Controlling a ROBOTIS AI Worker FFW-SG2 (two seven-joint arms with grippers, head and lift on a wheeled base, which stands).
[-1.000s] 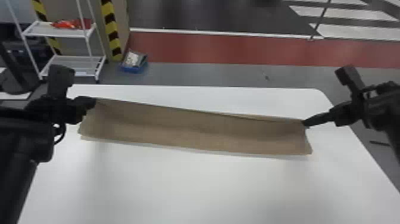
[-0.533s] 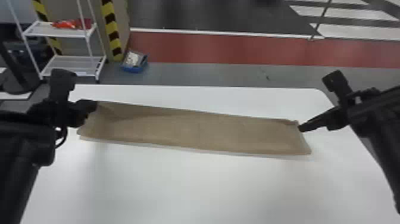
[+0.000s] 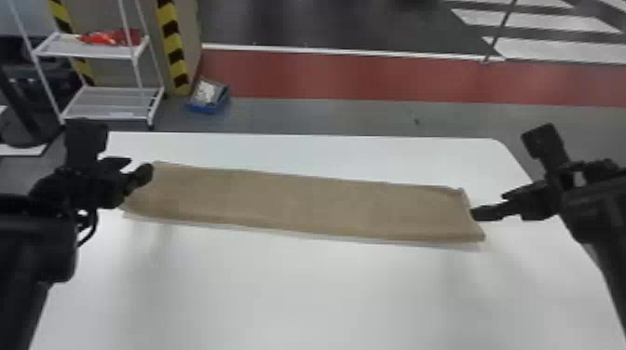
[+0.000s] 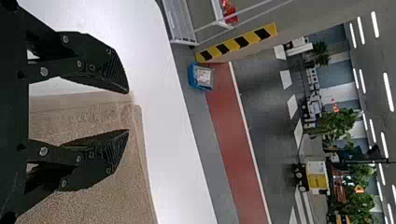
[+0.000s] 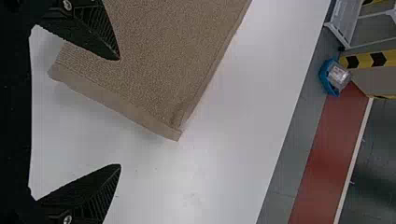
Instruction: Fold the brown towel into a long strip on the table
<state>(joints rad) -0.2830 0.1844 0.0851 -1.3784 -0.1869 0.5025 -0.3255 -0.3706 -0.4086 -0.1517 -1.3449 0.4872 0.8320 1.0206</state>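
brown towel (image 3: 302, 200) is lying stripwise on the white table (image 3: 326, 298) in the head view, looking soft, light. left wrist view: left gripper (image 4: 128, 112) is hanging part-open, empty, by one end. right wrist view: right gripper (image 5: 119, 112) is gaping wide, empty; a nearby corner (image 5: 176, 130) is probably inviting all-layer pinching.

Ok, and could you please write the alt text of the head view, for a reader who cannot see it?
A brown towel, a long strip, lies across a white table, with the robot's open left gripper at its left end and open right gripper at its right. Behind the table are a white shelf and a blue box.
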